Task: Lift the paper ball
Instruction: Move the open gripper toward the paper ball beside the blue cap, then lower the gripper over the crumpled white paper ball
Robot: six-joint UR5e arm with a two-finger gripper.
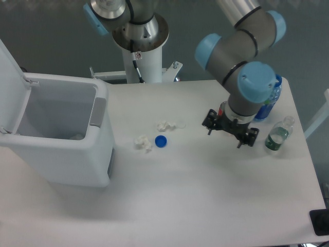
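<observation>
A white surface (205, 195) seen from above. A robot arm reaches in from the top right, its claw (230, 129) hanging over the right half — its two fingers spread wide, holding nothing. The paper ball (143, 143), a small lumpy white wad, lies near the middle, well apart from the claw. A blue bottle cap (161, 141) sits just beside it on the right, and a flatter crumpled scrap (169, 125) lies near, behind the cap. An open white bin (100, 110) stands at left — two bottles (278, 134) at right.

White table (205, 195) under even light, grey-blue floor (46, 41) behind.
</observation>
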